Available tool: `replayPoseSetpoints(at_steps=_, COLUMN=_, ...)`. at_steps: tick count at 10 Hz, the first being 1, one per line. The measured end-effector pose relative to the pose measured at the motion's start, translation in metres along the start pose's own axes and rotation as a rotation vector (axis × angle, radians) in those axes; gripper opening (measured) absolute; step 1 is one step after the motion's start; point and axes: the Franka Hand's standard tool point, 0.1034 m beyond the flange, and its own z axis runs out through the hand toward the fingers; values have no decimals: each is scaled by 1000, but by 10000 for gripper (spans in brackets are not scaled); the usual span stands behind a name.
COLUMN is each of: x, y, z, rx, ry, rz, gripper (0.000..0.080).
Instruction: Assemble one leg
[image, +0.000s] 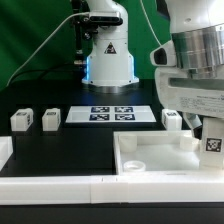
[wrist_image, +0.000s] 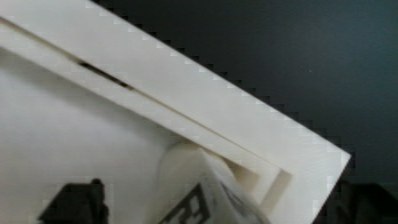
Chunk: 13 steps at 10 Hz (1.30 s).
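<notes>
White plastic fills most of what I see: the big tray (image: 150, 158) sits on the black tabletop (image: 60, 150) at the exterior view's right, and my arm hangs right above it. A leg (image: 213, 142) with its square marker shows just under the arm at the tray's far right edge, at the pincer (wrist_image: 151, 205); I cannot tell whether it is gripped. In the wrist view the leg (wrist_image: 222, 190) sits beside the dark fingertips (wrist_image: 75, 203). Two more legs (image: 22, 121) stand close together at the exterior view's left, near the marker board (image: 111, 114).
</notes>
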Motion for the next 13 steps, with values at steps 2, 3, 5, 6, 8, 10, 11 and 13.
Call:
replayPoseSetpoints(at_steps=2, x=1, y=0, z=0, rx=-5, ry=3, rz=-204, gripper=649)
replayPoseSetpoints(at_steps=3, x=1, y=1, z=0, rx=-7, ry=5, rz=-314, gripper=649)
replayPoseSetpoints(at_steps=5, x=2, y=-7, z=-4, rx=-66, ry=41, rz=-651, gripper=649)
replayPoseSetpoints(at_steps=6, x=3, y=-6, z=-4, rx=-65, ry=39, rz=-658, gripper=649)
replayPoseSetpoints(at_steps=8, x=2, y=-6, z=-4, rx=-61, ry=40, rz=-589, gripper=604)
replayPoseSetpoints(at_steps=10, x=4, y=-4, z=-3, rx=-61, ry=43, rz=-441, gripper=304)
replayPoseSetpoints(at_steps=11, x=5, y=-3, z=-3, rx=-57, ry=44, rz=-324, gripper=304)
replayPoseSetpoints(at_steps=13, x=5, y=-3, z=-3, rx=-38, ry=47, rz=-99, gripper=294)
